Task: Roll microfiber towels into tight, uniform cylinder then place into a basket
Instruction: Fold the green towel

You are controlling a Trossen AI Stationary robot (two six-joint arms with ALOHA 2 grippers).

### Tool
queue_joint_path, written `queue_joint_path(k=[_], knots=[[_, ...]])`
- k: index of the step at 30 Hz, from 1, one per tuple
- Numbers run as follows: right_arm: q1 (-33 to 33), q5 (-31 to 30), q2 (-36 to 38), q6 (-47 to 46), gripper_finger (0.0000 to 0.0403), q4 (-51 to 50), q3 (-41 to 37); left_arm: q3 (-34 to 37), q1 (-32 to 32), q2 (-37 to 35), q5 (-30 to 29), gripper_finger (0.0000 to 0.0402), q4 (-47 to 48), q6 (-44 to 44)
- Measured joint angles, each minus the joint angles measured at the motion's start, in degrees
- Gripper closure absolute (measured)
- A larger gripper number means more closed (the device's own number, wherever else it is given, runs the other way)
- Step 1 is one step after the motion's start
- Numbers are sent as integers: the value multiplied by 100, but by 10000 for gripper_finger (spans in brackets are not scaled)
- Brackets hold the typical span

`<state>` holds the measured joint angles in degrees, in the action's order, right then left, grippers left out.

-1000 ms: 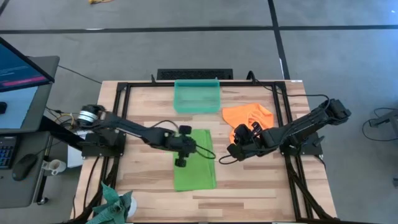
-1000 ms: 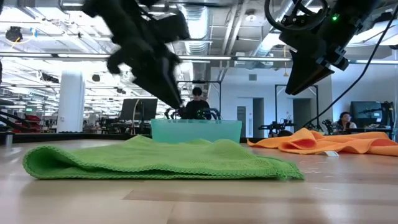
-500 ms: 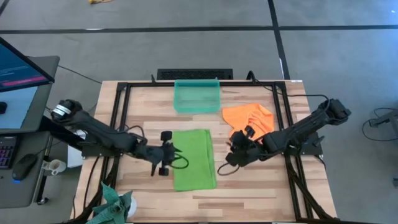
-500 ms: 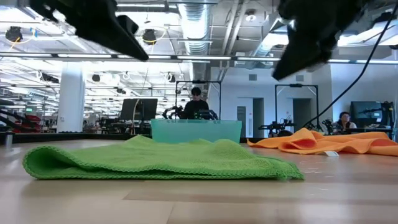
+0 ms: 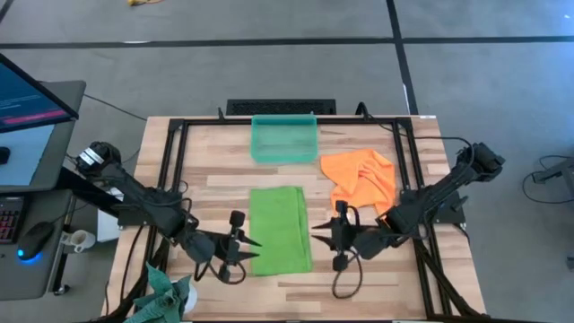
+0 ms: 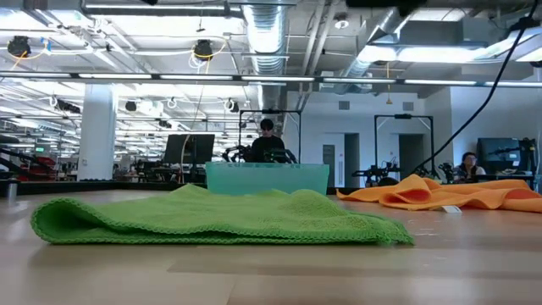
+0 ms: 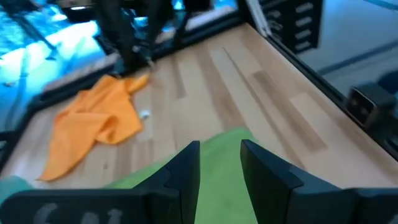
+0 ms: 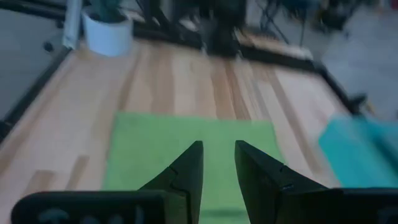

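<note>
A bright lime green microfiber towel (image 5: 280, 230) is laid flat on the wooden bench (image 5: 377, 269), flanked by the left gripper (image 5: 254, 249) at its near left corner and the right gripper (image 5: 316, 236) beside its right edge. Both pairs of fingers are parted slightly and nothing is grasped, though contact with the cloth cannot be judged. A crumpled bright orange towel (image 5: 360, 178) lies near the small translucent teal-green plastic basket (image 5: 284, 138) at the far edge.

Soft matt cloth green towel (image 5: 280, 229) and orange towel (image 5: 362, 178), translucent plastic basket (image 5: 284, 138), pale wood-grain table (image 5: 395, 278)
</note>
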<state>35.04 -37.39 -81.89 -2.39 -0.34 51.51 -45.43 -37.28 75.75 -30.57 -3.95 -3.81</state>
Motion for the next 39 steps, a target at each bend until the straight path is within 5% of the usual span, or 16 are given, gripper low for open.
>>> queue_joint_path(k=[12,22,32,39], knots=[[31,103,-393,986,287,940,8,-359,-304,460,-675,292,174,140],[-69,388,-671,1036,287,1021,4,-1285,-393,1271,-1188,292,1942,412],[-34,661,-745,404,281,1157,6,-1331,-252,1457,-576,292,2087,603],[115,705,-908,423,231,1239,6,-1327,-78,1550,-477,282,2110,1387]])
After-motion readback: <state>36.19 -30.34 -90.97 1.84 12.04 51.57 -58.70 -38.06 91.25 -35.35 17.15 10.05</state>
